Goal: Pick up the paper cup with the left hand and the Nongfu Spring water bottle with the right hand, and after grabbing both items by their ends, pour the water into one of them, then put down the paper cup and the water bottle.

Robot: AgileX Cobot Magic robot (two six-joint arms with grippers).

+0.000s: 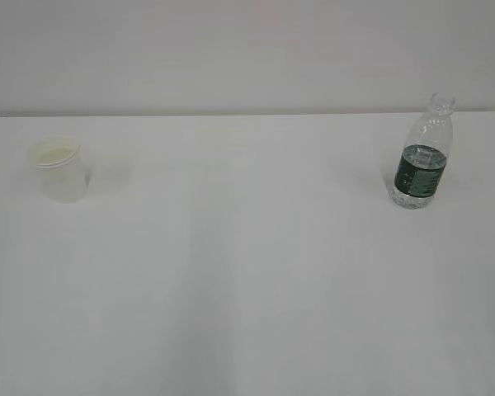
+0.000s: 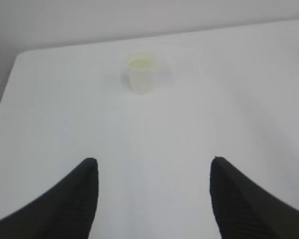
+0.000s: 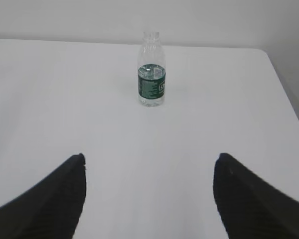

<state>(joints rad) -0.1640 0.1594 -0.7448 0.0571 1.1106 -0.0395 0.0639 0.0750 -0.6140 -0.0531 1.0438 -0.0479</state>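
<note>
The small white paper cup point(image 1: 59, 169) stands upright at the table's far left; the left wrist view shows the paper cup point(image 2: 141, 73) well ahead of my left gripper point(image 2: 153, 159), which is open with nothing between its fingers. The clear Nongfu Spring water bottle point(image 1: 422, 153), uncapped, with a dark green label, stands upright at the far right. In the right wrist view the bottle point(image 3: 151, 70) is far in front of my right gripper point(image 3: 149, 155), also open and holding nothing. Water fills the bottle's lower part. Neither arm shows in the exterior view.
The white table point(image 1: 247, 280) meets a pale wall behind. In the left wrist view the table's far edge point(image 2: 5, 99) is near the cup; in the right wrist view the table's right edge point(image 3: 284, 89) runs past the bottle.
</note>
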